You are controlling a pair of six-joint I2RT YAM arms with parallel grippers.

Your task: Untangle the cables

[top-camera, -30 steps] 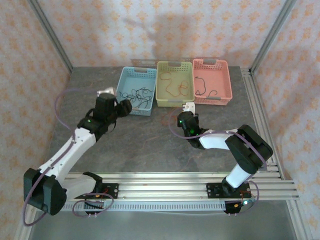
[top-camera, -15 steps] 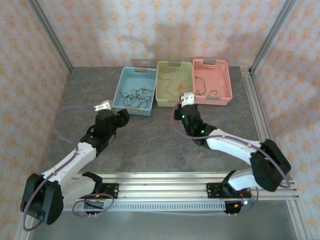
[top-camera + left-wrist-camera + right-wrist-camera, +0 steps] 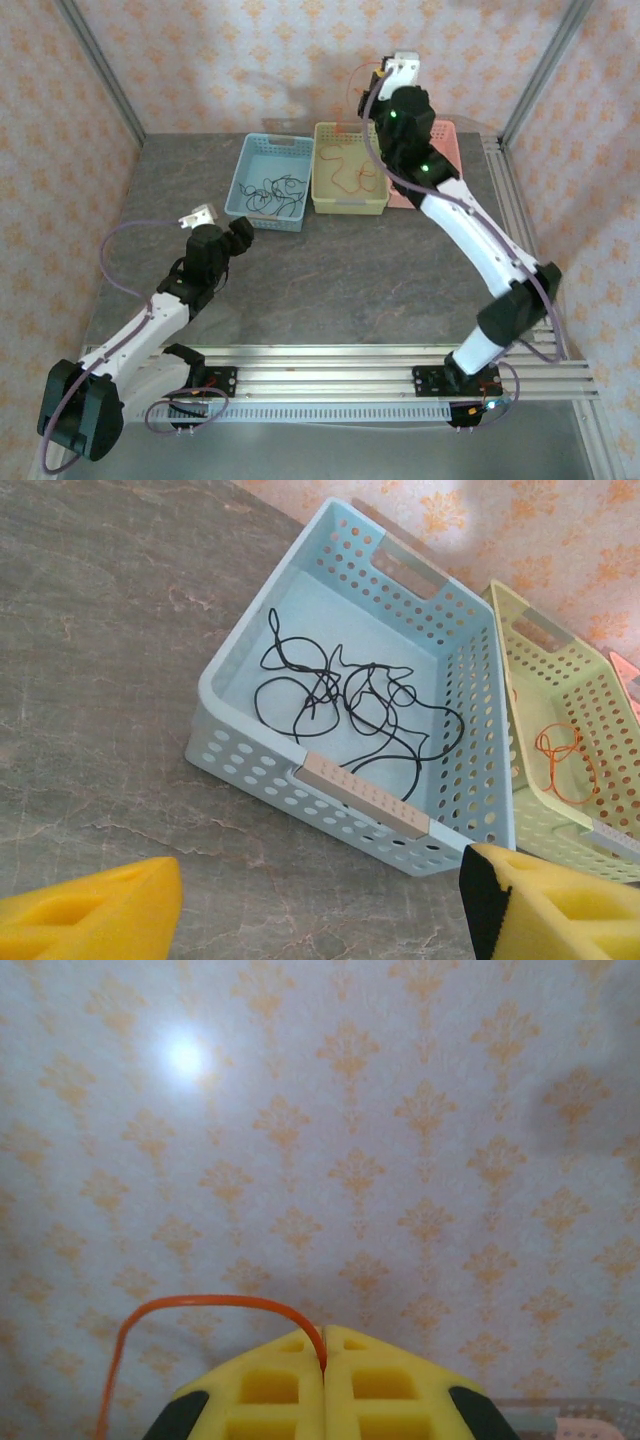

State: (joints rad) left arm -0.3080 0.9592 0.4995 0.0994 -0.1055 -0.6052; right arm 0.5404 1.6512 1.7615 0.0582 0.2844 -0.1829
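Note:
My right gripper point(image 3: 383, 72) is raised high in front of the back wall, above the baskets. It is shut on a thin orange cable point(image 3: 200, 1303), pinched between the yellow pads point(image 3: 325, 1332); the cable arcs left and drops out of the wrist view. More orange cable point(image 3: 350, 172) lies in the yellow-green basket point(image 3: 349, 130). A tangle of black cables point(image 3: 350, 695) sits in the light blue basket point(image 3: 360, 792), and also shows from above point(image 3: 272, 192). My left gripper point(image 3: 238, 234) hovers open over the table just before that basket, its yellow pads point(image 3: 320, 905) wide apart with nothing between them.
Three baskets stand in a row at the back: blue point(image 3: 268, 143), yellow-green, and pink point(image 3: 452, 150), the last partly hidden by my right arm. Aluminium rails point(image 3: 330, 365) run along the near edge and the right side. Patterned walls enclose the table.
The right arm rose from table height in front of the baskets to high near the back wall, carrying the orange cable. The left gripper drew back from the blue basket and opened wider.

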